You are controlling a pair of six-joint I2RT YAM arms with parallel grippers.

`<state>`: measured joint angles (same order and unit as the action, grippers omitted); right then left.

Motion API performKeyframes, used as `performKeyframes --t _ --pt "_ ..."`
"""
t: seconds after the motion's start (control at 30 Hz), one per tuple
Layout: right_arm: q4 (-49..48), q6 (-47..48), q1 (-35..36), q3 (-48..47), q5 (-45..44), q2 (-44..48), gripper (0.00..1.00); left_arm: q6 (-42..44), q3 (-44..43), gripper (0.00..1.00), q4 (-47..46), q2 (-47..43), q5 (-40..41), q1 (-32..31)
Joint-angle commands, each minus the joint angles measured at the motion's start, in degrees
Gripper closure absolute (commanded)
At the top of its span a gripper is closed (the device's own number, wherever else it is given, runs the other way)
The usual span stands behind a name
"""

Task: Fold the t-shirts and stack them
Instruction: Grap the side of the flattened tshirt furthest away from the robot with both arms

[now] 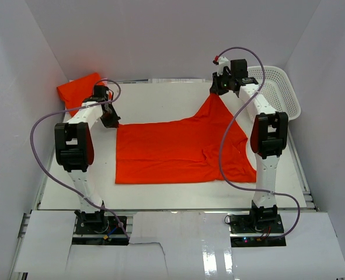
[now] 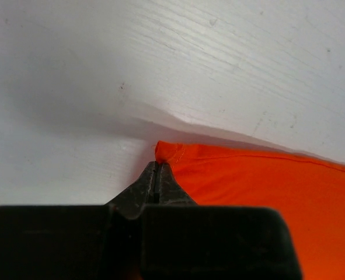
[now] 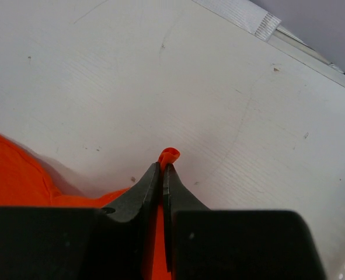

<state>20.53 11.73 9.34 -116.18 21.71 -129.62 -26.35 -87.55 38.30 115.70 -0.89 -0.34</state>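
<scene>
Whereas the left gripper [image 2: 157, 170] is clamped low on a hemmed corner of the orange t-shirt [image 1: 172, 154], close to the table [image 1: 160, 99], the right gripper [image 3: 163, 168] is pinched shut on a fold of the same shirt and held higher, so that the cloth is drawn up into a peak toward the far right corner. The rest of the shirt is spread flat across the middle of the table, with creases near its right side.

A white basket [image 1: 280, 87] is set at the far right corner, just beside the right arm [image 1: 269, 134], which covers part of its left rim; no cloth is seen inside it.

Only the wrist views show the grasps closely: stitching at the held corner is seen from the left wrist, and a small rolled nub of cloth past the fingertips from the right. Only the top view shows the shirt as a whole and a second orange t-shirt [image 1: 77, 87], folded flat at the far left corner, apart from the first. Purple cables [image 1: 41, 131] are looped beside each arm.
</scene>
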Motion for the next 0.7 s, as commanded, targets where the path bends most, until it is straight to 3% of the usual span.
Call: performKeyframes --t 0.0,0.67 --pt "-0.2 1.5 -0.4 2.5 1.0 4.5 0.92 1.6 1.3 1.00 -3.3 -7.6 -0.3 -0.7" --pt "3.6 3.2 -1.9 14.7 0.7 15.4 0.92 3.8 11.8 1.00 -7.9 -17.6 -4.8 -3.0"
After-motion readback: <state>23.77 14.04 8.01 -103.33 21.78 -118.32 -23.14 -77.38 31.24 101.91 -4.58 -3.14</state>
